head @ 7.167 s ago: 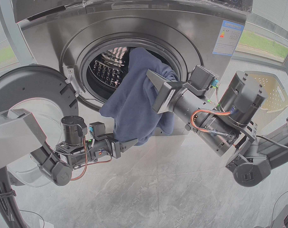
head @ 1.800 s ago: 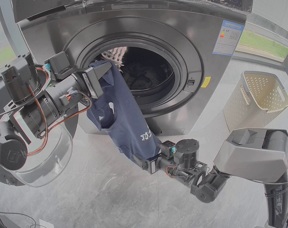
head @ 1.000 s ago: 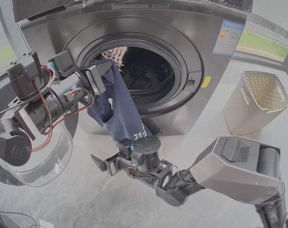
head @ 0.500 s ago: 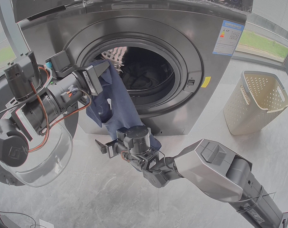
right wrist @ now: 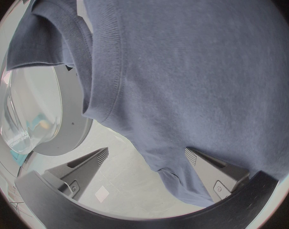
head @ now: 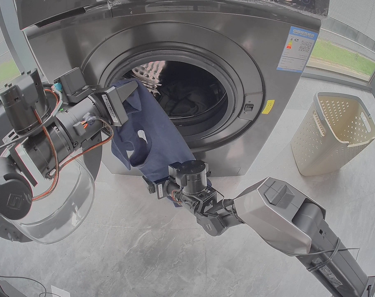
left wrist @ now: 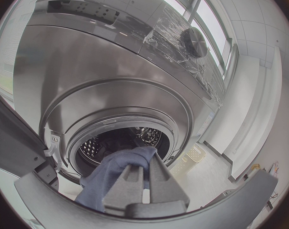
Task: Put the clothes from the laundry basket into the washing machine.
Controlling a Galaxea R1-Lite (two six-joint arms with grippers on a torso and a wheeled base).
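The washing machine (head: pixel 245 54) stands before me with its drum (head: pixel 150 73) open and some dark laundry (head: pixel 183 100) already lying inside. Its glass door (head: pixel 51 211) is swung out on my left, and the laundry basket (head: pixel 336 133) sits on the floor (head: pixel 154 248) to the right of the machine, well apart from both arms. The navy T-shirt (head: pixel 158 141) is not in yet. It hangs outside the drum, from the left edge of the opening down across the machine's front. My left pincer (left wrist: pixel 146 172) is clamped on the shirt's upper fold, right at the mouth of the drum. My right pincer (right wrist: pixel 146 152) is low under the shirt with its jaws spread wide and gripping nothing, and the hem is draped over one finger (right wrist: pixel 214 172) while the other stands bare. I judge the job now is to gather that dangling lower half. I should close the right pincer on a good bunch of the hem, not just its edge. Then I should lift it above the lower lip of the opening and carry it well into the drum beside the left pincer. Only once the bulk rests inside should either pincer let go, or the shirt's weight may drag it back out over the rim, or leave a sleeve trailing where the door must seal.
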